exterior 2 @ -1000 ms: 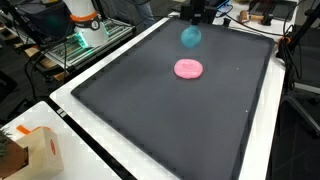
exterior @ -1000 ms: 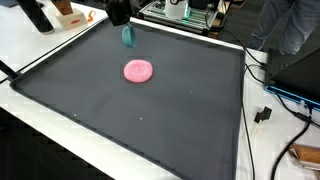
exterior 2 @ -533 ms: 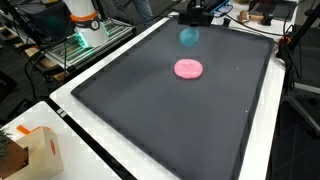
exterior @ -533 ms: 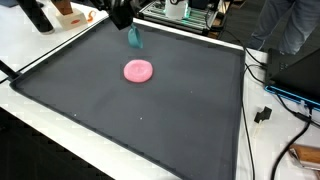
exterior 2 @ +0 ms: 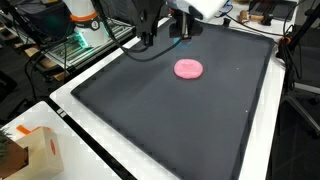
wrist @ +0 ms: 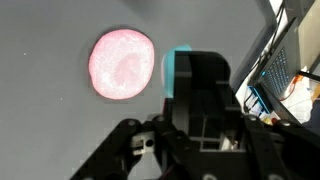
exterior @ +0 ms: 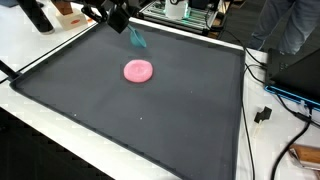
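Observation:
A round pink disc lies on a large black mat in both exterior views, and it also shows at the upper left of the wrist view. My gripper hangs over the mat's far edge, beyond the disc, shut on a small teal object that is tilted and held above the mat. In the wrist view the teal object shows only as a strip beside the dark gripper body. In an exterior view the arm hides most of it.
The mat has a dark border. A cardboard box stands near a corner. Cables and a plug lie beside the mat. An equipment rack and a person are behind the far edge.
The wrist has turned and swung, so the teal object now hangs tilted instead of upright. The arm has moved further into an exterior view. The pink disc has not moved.

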Tool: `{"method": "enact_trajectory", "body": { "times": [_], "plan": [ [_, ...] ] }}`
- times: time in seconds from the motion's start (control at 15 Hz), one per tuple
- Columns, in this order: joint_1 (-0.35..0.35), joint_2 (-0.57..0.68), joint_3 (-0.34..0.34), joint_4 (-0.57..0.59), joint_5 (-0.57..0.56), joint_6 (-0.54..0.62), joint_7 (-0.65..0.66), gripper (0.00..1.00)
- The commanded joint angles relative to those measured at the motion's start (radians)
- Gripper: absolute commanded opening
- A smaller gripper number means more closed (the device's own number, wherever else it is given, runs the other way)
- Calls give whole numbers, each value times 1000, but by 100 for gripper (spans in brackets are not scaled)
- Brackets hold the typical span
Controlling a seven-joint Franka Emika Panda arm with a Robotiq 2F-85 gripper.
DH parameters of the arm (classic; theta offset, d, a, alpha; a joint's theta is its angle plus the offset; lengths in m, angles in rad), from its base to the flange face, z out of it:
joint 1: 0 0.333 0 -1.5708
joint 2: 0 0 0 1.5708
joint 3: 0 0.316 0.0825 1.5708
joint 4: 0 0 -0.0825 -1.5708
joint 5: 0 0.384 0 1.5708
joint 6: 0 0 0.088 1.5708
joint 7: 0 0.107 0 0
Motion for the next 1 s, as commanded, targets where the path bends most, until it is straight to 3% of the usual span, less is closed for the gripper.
{"method": "enact_trajectory", "body": {
  "times": [0.0, 0.4, 0.93],
  "plan": [
    [-52, 88, -7, 61, 92, -84, -81, 25],
    [-98, 187, -24, 99, 203, -100, -116, 25],
    [-136, 262, -39, 102, 268, -116, -119, 25]
  ]
}}
